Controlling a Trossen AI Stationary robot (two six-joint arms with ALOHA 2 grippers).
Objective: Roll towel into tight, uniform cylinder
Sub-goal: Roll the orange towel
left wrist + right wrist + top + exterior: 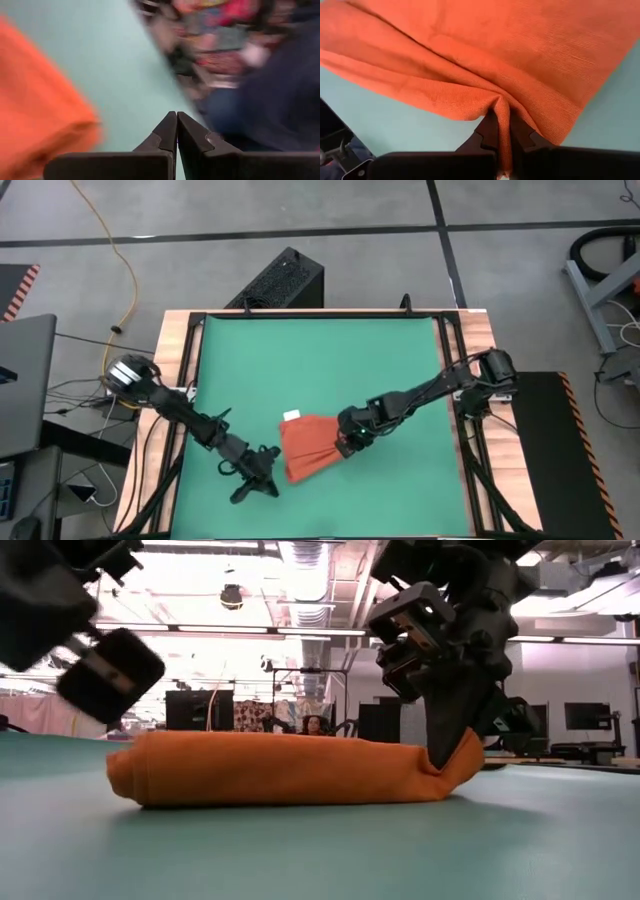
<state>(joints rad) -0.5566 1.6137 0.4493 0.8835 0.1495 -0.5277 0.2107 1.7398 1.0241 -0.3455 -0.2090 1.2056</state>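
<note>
The orange-red towel (308, 446) lies bunched in a loose, thick fold on the green mat (320, 360), its small white tag (292, 416) at its far left corner. In the low view the towel (280, 768) is a long low roll resting on the mat. My right gripper (346, 442) is shut on the towel's right end. My left gripper (176, 122) is shut on nothing and hangs above the mat just off the towel's near left end (40, 105). My right gripper pinches a raised ridge of cloth (503, 111) at the towel's right edge between its two fingers. The fingers slant down from the table's right side. That end (462, 755) is drawn up a little into a peak, and the rest lies on the mat.
A wooden frame (180, 380) borders the mat. A black box (280, 280) stands beyond the far edge. Bare mat stretches to the far side and to the right of the towel. The room shows behind the table in the low view.
</note>
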